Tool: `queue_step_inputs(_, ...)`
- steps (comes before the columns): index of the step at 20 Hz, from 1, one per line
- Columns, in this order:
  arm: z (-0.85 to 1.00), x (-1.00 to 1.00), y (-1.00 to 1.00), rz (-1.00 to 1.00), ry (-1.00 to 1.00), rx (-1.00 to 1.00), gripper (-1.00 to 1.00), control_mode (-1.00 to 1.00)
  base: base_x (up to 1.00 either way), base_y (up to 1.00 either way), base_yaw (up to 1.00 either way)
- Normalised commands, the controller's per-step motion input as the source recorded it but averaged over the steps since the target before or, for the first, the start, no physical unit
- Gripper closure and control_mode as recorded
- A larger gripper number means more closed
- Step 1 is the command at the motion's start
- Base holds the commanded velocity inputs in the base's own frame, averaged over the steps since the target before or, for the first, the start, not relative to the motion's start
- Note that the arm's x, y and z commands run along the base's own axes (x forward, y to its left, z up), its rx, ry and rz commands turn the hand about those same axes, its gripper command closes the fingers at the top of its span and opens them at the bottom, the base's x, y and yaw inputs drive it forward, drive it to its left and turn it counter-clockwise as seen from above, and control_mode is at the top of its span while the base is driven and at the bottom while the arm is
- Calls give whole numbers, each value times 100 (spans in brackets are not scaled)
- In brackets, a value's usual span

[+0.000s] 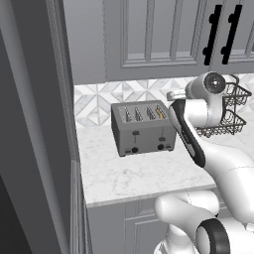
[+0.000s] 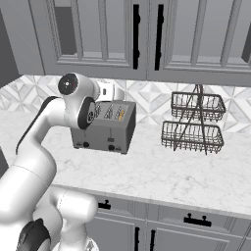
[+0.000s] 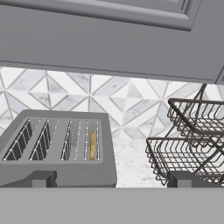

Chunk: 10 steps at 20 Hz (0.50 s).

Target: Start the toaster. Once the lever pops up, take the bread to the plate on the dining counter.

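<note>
- The toaster [image 1: 143,128] stood on the marble-look wall counter [image 1: 144,173], close to the tiled back wall [image 1: 99,101], with its levers and knobs facing the near edge.
- The bread [image 3: 92,145] sat down in the toaster's rightmost slot, showing as a thin yellow-tan strip; the other three slots [image 3: 41,142] looked dark.
- In the left base view the same strip [image 1: 159,112] showed at the right end of the toaster's top.
- Both black levers [image 1: 136,133] sat partway down the front, with the two round knobs [image 1: 134,149] below them.
- The gripper [image 3: 111,179] was spread wide: one finger tip [image 3: 43,178] showed over the toaster's near edge and the other [image 3: 179,178] in front of the basket rack, well apart, with nothing between them.
- The hand hovered above and just near of the toaster, touching nothing.
- A two-tier wire basket rack [image 2: 193,122] stood on the counter to the right of the toaster, apart from it.
- Grey cabinets [image 2: 147,34] with black handles [image 2: 136,37] hung above the counter.
</note>
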Motion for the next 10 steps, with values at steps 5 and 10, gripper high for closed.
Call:
queue_step_inputs(5, 0, 0, 0, 0, 0, 0, -100, -100, 0, 0, 0)
queue_step_inputs(10, 0, 0, 0, 0, 0, 0, -100, -100, 0, 0, 0)
